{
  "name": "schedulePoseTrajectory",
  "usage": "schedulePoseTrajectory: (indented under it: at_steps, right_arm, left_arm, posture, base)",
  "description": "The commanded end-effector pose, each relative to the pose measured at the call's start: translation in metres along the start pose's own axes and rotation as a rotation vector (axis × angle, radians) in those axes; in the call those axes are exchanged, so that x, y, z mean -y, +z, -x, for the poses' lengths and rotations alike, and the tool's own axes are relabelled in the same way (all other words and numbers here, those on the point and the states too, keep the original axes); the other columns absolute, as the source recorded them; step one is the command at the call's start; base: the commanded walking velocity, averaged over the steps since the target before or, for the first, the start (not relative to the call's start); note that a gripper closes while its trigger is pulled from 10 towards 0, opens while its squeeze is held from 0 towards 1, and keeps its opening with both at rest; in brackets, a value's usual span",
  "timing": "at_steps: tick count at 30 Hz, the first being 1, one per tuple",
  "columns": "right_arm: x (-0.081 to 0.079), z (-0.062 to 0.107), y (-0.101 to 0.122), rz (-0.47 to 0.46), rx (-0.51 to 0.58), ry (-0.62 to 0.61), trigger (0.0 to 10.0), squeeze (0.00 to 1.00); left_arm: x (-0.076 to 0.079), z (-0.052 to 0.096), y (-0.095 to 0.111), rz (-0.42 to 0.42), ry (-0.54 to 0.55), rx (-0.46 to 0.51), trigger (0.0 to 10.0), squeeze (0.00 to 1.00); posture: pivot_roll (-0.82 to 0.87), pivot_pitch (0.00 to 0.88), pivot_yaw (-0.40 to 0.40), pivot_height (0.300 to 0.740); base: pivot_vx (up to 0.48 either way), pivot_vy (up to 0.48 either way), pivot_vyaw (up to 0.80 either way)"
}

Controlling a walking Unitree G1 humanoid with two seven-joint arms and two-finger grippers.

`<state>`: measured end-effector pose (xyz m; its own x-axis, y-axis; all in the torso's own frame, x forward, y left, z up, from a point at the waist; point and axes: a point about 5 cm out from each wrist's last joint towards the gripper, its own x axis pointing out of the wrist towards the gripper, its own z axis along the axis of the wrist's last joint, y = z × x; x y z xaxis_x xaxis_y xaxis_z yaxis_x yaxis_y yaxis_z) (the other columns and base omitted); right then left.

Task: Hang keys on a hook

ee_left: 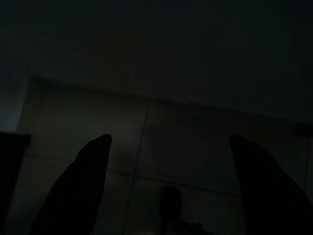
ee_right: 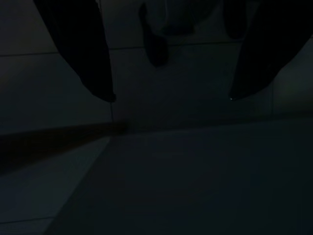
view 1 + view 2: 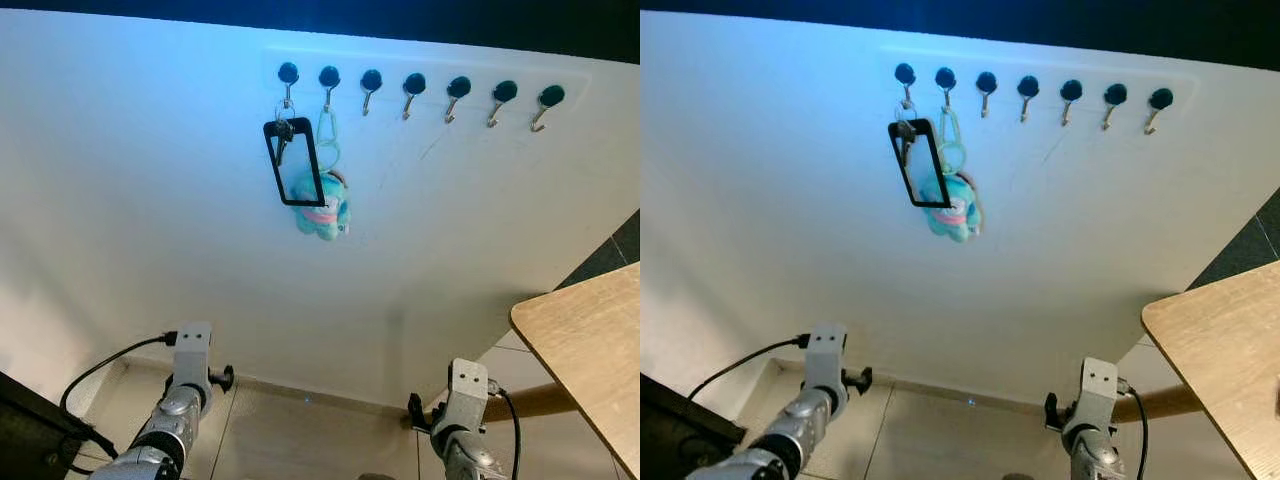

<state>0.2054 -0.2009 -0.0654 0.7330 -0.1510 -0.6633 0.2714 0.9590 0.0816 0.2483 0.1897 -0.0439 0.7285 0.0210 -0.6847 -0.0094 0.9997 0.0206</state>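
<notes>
Keys [image 3: 284,133] hang on the leftmost hook [image 3: 288,74], black tag below (toy alongside). Left claw [image 1: 166,161] and right claw [image 2: 168,95] low, spread, empty. Risk: a bump could unseat the ring.

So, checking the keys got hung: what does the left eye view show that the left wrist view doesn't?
Left eye view: keys with a black tag hang on the leftmost hook, a teal plush on the next, wooden table at right. Left wrist view: the left gripper, fingers apart, in the dark. Shared: tiled floor.
</notes>
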Motion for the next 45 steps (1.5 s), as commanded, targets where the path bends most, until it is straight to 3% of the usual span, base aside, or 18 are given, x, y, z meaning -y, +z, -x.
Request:
schedulePoseTrajectory:
  at_steps: [1,9,12,15,19,27,36,41,45]
  right_arm:
    - [0.004,0.001,-0.004,-0.009,-0.022,-0.014,10.0,0.0]
    - [-0.002,0.003,-0.01,0.003,-0.026,0.03,10.0,0.0]
    - [-0.003,0.004,-0.012,0.068,-0.041,0.046,10.0,0.0]
    - [-0.001,0.003,-0.011,0.054,-0.033,0.037,10.0,0.0]
    - [-0.005,0.003,-0.012,0.193,-0.052,0.095,10.0,0.0]
    - [-0.013,0.0,-0.005,0.271,-0.043,0.15,10.0,0.0]
    - [0.0,0.005,-0.015,0.179,-0.062,0.099,10.0,0.0]
    - [0.01,0.007,-0.016,0.099,-0.04,0.032,10.0,0.0]
    - [0.012,0.006,-0.014,0.085,-0.037,0.013,10.0,0.0]
  left_arm:
    - [-0.002,0.001,-0.006,-0.023,0.005,-0.031,10.0,0.0]
    - [-0.005,0.003,-0.013,0.027,0.023,-0.033,10.0,0.0]
    - [-0.005,0.004,-0.021,-0.031,0.02,-0.079,10.0,0.0]
    - [-0.006,0.004,-0.019,-0.007,0.032,-0.064,10.0,0.0]
    - [-0.004,0.004,-0.019,0.027,0.022,-0.047,10.0,0.0]
    - [-0.005,0.008,-0.032,0.044,0.038,-0.049,10.0,0.0]
    - [-0.005,0.009,-0.033,0.019,0.051,-0.042,10.0,0.0]
    - [-0.002,0.008,-0.03,0.018,0.045,-0.031,10.0,0.0]
    - [0.0,0.008,-0.03,0.011,0.039,-0.038,10.0,0.0]
  posture:
    - [0.04,0.019,-0.007,0.74]
    - [0.04,0.062,-0.014,0.74]
    - [0.03,0.05,-0.016,0.74]
    - [0.04,0.044,-0.021,0.74]
    - [0.04,0.063,-0.041,0.74]
    - [0.05,0.048,-0.092,0.74]
    - [0.06,0.008,-0.096,0.74]
    - [0.05,0.013,-0.085,0.74]
    - [0.05,0.03,-0.07,0.74]
  base:
    - [0.0,0.0,0.0]
    - [0.0,0.0,0.0]
    - [0.0,0.0,0.0]
    - [0.0,0.0,0.0]
    - [0.0,0.0,0.0]
    - [0.0,0.0,0.0]
    - [0.0,0.0,0.0]
    - [0.0,0.0,0.0]
    - [0.0,0.0,0.0]
